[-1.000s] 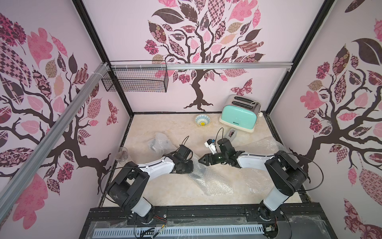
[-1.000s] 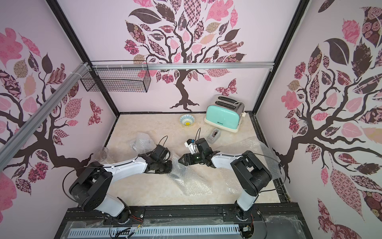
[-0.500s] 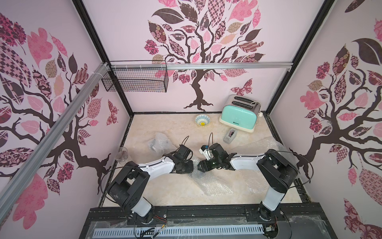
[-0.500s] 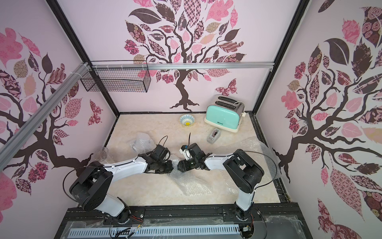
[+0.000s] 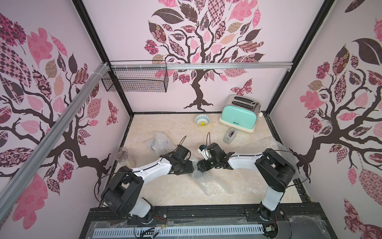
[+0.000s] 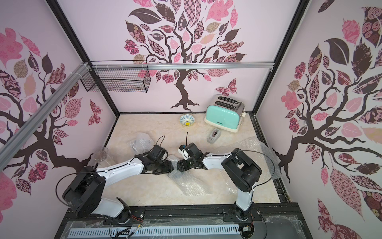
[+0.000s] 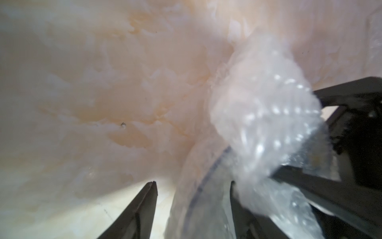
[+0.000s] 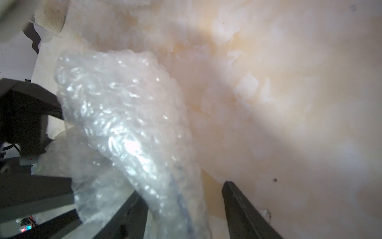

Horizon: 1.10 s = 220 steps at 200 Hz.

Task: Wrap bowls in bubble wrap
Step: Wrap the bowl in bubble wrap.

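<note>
Blue-and-white bowl (yellow centre), mint toaster, clear dotted bubble wrap

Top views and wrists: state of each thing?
Bowl: upright, unwrapped.
Bundle: crumpled, untouched.
Wrap: rumpled, one end bunched up.
Left gripper: open, wrap between jaws.
Right gripper: open, wrap between jaws.
Glass: upright.
Toaster: upright.
Tape dispenser: upright.

We see the left gripper and right gripper almost tip to tip over the bubble wrap, well in front of the toaster. A bowl sits just beside the toaster, and a tape dispenser lies near its front.
</note>
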Tool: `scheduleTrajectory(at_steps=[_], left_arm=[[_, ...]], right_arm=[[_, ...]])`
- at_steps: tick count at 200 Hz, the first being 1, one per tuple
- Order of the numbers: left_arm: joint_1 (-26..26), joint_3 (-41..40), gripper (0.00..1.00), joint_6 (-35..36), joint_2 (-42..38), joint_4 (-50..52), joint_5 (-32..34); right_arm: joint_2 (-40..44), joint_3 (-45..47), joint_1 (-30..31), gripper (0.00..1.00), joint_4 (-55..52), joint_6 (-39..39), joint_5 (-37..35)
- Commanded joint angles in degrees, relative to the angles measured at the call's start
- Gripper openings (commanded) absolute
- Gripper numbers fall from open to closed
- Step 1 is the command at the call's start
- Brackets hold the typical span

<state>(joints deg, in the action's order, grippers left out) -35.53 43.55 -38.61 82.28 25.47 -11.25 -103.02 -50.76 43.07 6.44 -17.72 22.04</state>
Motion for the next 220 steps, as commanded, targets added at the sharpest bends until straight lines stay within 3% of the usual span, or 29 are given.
scheduleTrajectory(at_steps=[1,37,72,113,150,184,220], left_arm=[[2.1,-0.9,0.67,-1.2,-5.6,1.5,0.3],[3.2,-2.4,0.73,-3.1,-14.5,1.5,-2.7],[2.1,-4.2,0.77,-3.6,-16.5,-1.1,-9.3],[-2.4,-4.9,0.78,-3.1,-11.4,-1.3,-5.2],[-3.5,-5.2,0.77,-3.6,-8.5,1.3,1.2],[-3.5,-5.0,0.74,-3.5,-10.4,6.6,6.6],[-3.7,-4.7,0.77,-4.1,-14.5,10.1,8.4]], right_arm=[[-3.3,-0.1,1.1,0.62,-4.9,0.9,-1.7],[-3.5,-0.3,1.1,0.62,-5.1,0.8,-1.6],[-3.8,-0.5,1.1,0.62,-5.2,0.8,-1.3],[-3.9,-0.6,1.1,0.62,-5.5,0.7,-1.1],[-3.9,-0.5,1.1,0.63,-5.8,0.8,-1.2],[-4.4,-0.7,1.1,0.62,-6.0,0.8,-1.2],[-4.5,-0.8,1.1,0.62,-6.4,0.8,-1.3]])
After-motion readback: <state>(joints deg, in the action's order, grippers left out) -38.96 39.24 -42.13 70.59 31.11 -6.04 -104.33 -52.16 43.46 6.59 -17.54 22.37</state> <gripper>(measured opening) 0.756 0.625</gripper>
